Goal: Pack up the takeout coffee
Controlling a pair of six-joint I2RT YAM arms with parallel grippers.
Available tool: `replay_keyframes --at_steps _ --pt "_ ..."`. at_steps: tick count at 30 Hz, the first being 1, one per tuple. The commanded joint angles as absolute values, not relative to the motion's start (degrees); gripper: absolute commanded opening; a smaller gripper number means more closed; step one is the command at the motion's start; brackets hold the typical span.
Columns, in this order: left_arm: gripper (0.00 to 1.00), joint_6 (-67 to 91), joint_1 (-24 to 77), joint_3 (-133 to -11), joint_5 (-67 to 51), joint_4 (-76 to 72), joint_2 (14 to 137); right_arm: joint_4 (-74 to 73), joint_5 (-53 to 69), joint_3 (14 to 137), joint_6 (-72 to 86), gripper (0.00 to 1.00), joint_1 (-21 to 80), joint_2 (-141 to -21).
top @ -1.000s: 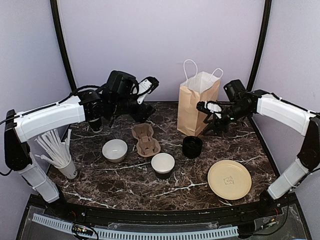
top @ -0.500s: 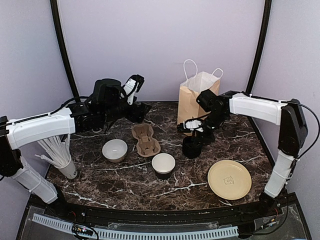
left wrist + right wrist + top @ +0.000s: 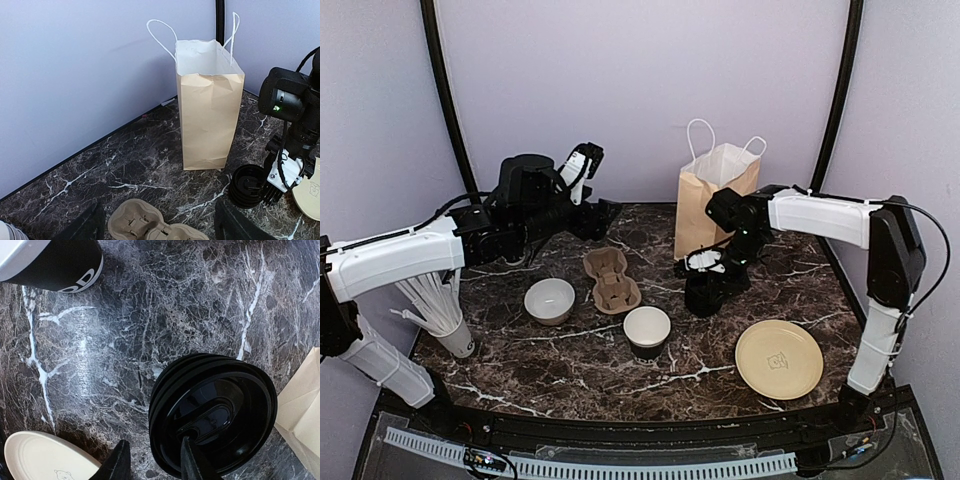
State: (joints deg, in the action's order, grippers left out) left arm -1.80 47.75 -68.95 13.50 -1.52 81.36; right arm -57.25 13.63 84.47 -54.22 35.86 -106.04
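The right gripper (image 3: 154, 441) had dropped from the bag (image 3: 715, 205) to the lid stack (image 3: 215, 415) at 3 o'clock. It was narrow, around the rim, not yet squeezing. The left gripper (image 3: 160, 210) hung wide, empty. No lidded coffee cup showed. Stuck lids might lift together.

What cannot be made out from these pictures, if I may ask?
Paper bag: contents hidden by its own walls, top and left wrist views.
Right tool: whether it grips the lid stack; its wrist covers it in the top view, contact unclear in the right wrist view.
Cup: lettering partly lost where the cup runs off the right wrist view's corner.
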Motion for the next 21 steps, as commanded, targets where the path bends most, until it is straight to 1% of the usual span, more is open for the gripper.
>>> replay_keyframes --at_steps 1,3,21 --pt "0.77 -2.21 47.54 -68.12 12.64 -2.22 80.32 -58.10 12.77 85.78 -54.15 0.29 36.61 -107.04" --pt "0.77 -2.31 47.53 -68.12 12.49 -2.20 80.40 -58.22 12.82 85.78 -54.14 0.26 36.63 -107.20" --pt "0.77 -2.84 47.52 -68.20 11.33 -1.85 80.87 -58.54 11.12 86.08 -53.13 0.10 36.60 -106.70"
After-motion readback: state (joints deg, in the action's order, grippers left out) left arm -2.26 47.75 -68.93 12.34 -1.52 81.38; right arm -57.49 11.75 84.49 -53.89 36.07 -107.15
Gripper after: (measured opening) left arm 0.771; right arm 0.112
